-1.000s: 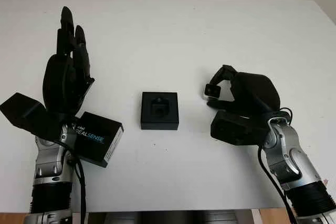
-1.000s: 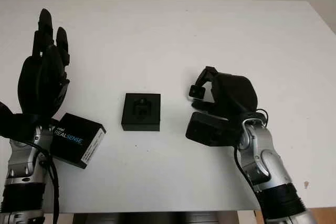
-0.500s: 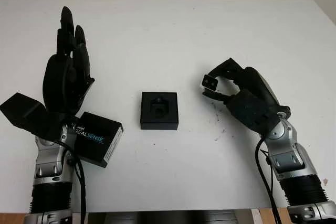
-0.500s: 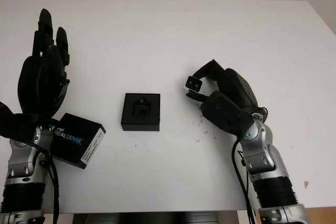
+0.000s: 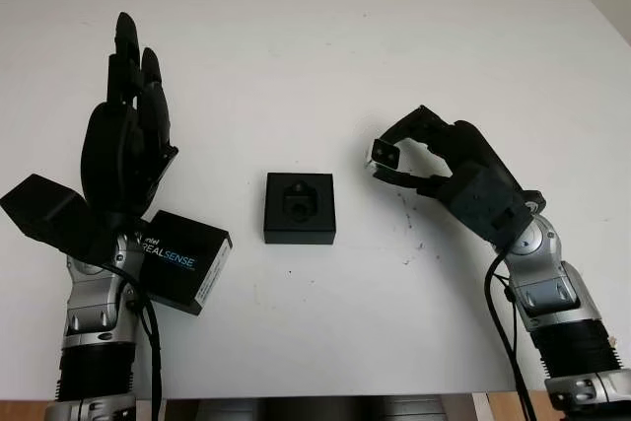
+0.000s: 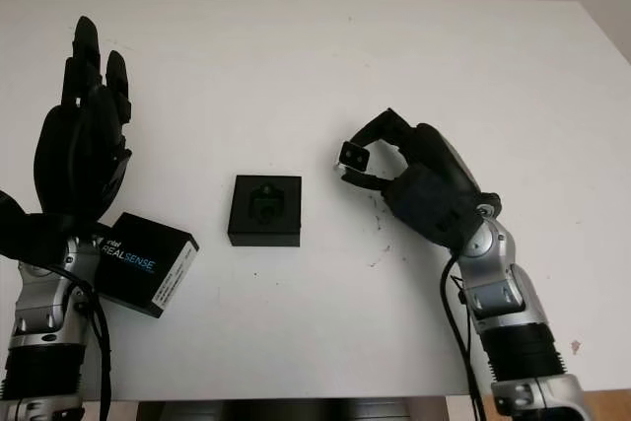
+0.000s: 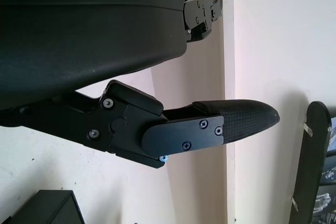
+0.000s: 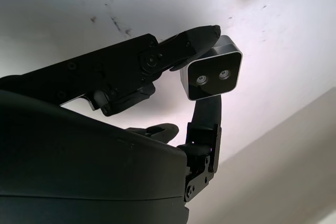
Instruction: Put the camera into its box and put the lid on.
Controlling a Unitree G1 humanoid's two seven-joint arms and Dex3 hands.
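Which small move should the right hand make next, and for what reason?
Probably carry the camera sideways toward the left hand's side until it is over the open box. The right hand grips it above the table, beside the box. The lid lies by the open left hand.

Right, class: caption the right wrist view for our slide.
Right hand pinches the small camera above the white table.
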